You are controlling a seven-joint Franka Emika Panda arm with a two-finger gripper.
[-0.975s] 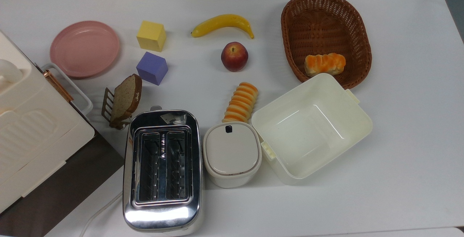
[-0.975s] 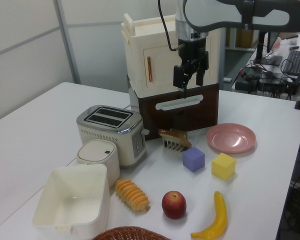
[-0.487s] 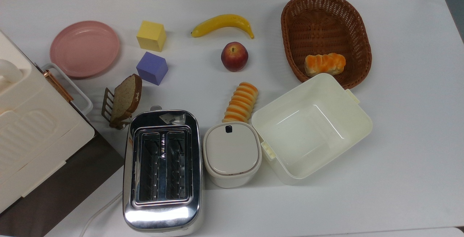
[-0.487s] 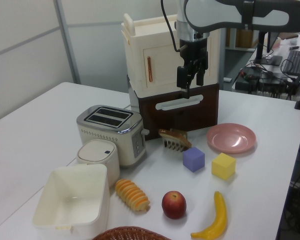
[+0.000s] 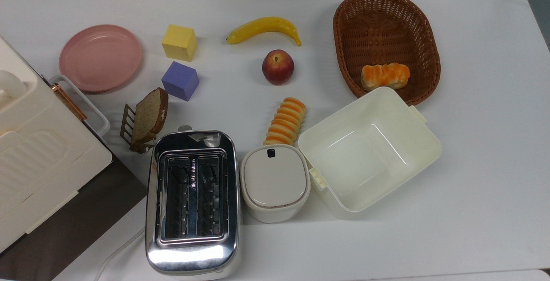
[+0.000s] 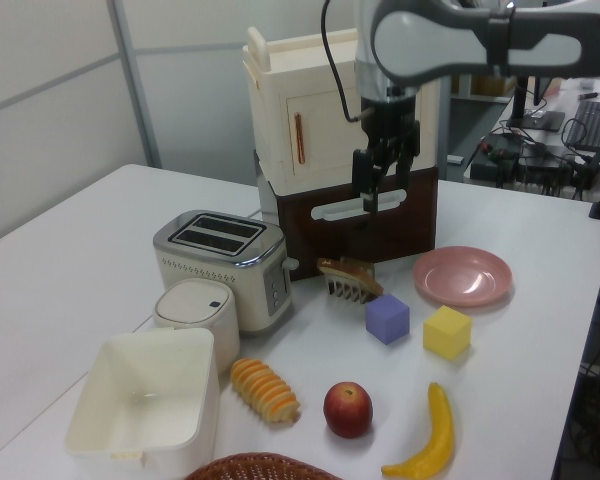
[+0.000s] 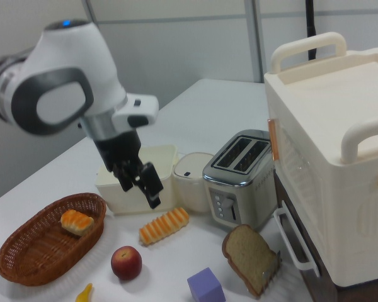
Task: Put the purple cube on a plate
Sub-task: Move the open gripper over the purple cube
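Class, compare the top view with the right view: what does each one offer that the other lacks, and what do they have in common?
The top view adds the plate and the yellow cube. The right view adds the gripper, hanging in the air and holding nothing. Both share the purple cube, which lies on the table and not on the plate, along with the toaster, the apple and the basket.

Purple cube (image 5: 180,80) top unobstructed (yellow cube (image 5: 179,42), bread slice (image 5: 150,117) near).
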